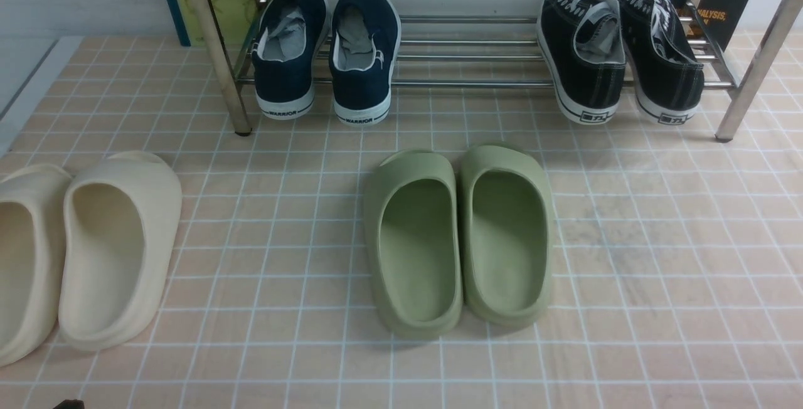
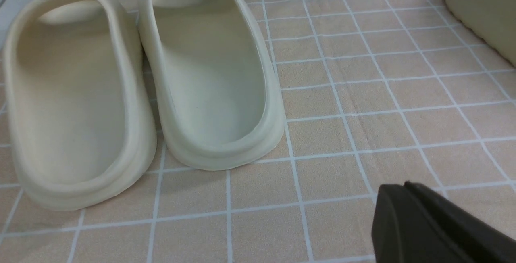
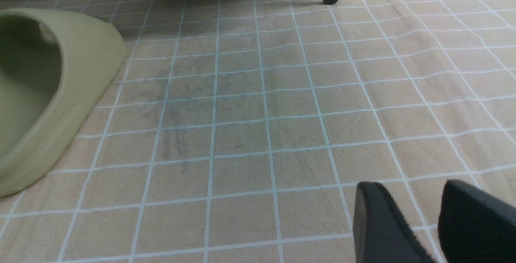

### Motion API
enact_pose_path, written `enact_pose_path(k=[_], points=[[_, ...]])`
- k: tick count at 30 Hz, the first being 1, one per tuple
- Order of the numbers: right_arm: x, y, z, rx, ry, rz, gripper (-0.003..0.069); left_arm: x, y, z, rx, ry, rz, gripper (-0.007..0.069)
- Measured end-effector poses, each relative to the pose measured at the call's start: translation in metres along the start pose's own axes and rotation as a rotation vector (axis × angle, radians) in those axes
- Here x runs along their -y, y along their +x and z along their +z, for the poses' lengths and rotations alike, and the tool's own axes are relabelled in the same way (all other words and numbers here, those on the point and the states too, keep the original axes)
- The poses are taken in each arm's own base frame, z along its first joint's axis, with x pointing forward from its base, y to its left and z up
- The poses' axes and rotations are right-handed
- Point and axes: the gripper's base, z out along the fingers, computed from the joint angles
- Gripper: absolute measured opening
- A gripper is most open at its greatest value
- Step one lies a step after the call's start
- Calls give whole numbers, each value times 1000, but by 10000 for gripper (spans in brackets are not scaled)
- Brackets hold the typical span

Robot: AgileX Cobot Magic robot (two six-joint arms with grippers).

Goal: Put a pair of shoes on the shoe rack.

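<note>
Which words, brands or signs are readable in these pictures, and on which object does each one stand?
"WARRIOR": heel sole of the left navy shoe.
"WARRIOR": heel sole of the right navy shoe.
"ALYSIS," (start cut off): dark book behind the shoe rack.
Heel labels on the black sneakers: too blurred to read.
Blue-and-yellow board: text unreadable.
Wrist views: no text.

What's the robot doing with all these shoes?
Right now it isn't holding anything. The navy shoes sit side by side at the left end of the shoe rack, and black sneakers sit at the right end. Green slides and cream slides lie on the tiled floor. The left gripper is shut and empty above the floor; the right gripper is open.
</note>
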Motion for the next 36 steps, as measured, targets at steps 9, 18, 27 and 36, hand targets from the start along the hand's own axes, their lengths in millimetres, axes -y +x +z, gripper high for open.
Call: enact_pose_path(k=[9, 18, 27, 36], points=[[0, 0, 0, 0, 0, 0, 239, 0, 0, 0, 1, 0, -1, 15], [0, 0, 0, 0, 0, 0, 239, 0, 0, 0, 1, 0, -1, 23], [0, 0, 0, 0, 0, 0, 239, 0, 0, 0, 2, 0, -1, 34], [0, 0, 0, 0, 0, 0, 239, 0, 0, 0, 2, 0, -1, 38]])
